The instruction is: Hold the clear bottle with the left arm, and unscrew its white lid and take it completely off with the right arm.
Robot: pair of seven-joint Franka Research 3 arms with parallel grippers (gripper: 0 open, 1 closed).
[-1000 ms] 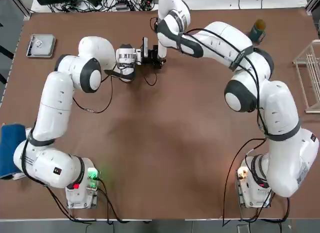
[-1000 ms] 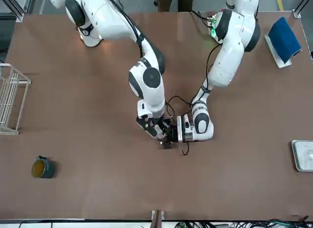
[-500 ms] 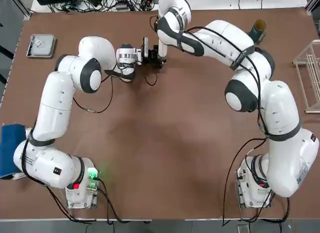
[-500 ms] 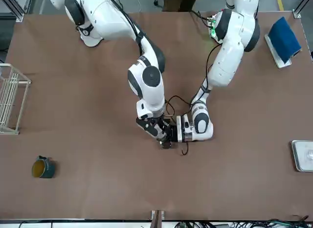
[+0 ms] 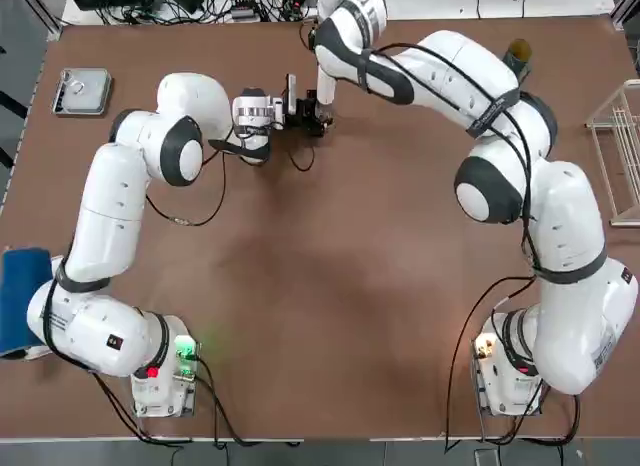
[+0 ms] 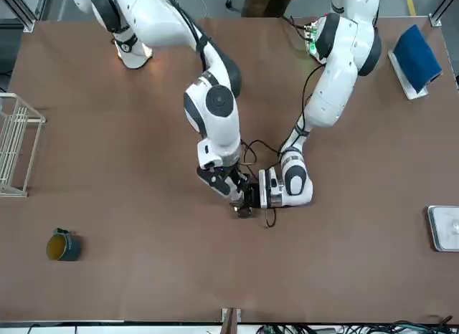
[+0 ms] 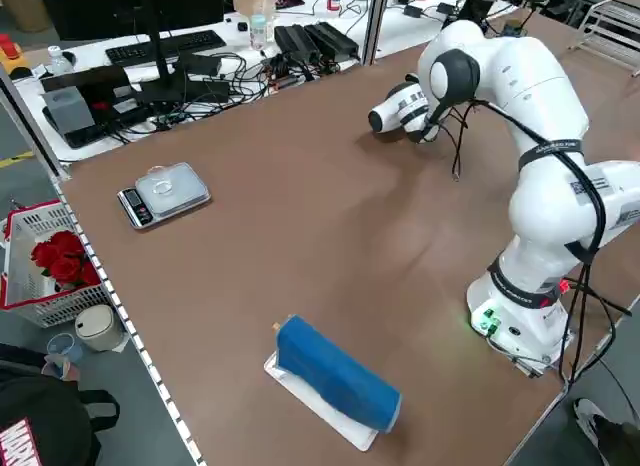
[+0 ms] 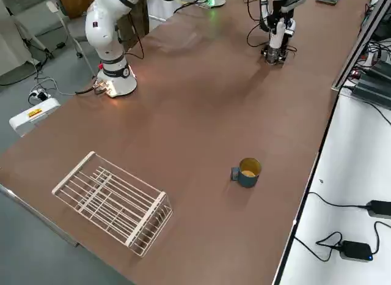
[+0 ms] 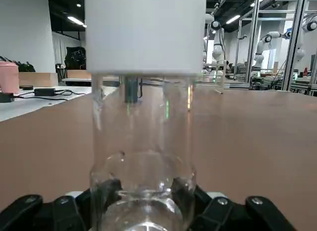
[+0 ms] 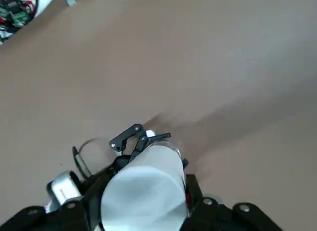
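Brown worktop (image 5: 330,286), far middle: left fingers (image 9: 64,213) clamped low on the upright bottle (image 9: 142,161), right fingers (image 10: 198,201) clamped on its lid (image 10: 143,191) from above; the lid is on.

Right arm (image 5: 440,66) shifting: in top view, elbow and forearm creeping toward upper edge of frame, now covering more of teal cup (image 5: 517,52) at upper right. In front view, same arm's wrist segment easing slightly left and up. Right gripper (image 6: 238,198) rising a touch over meeting point at frame centre, drawing white lid (image 10: 143,199) upward with it.
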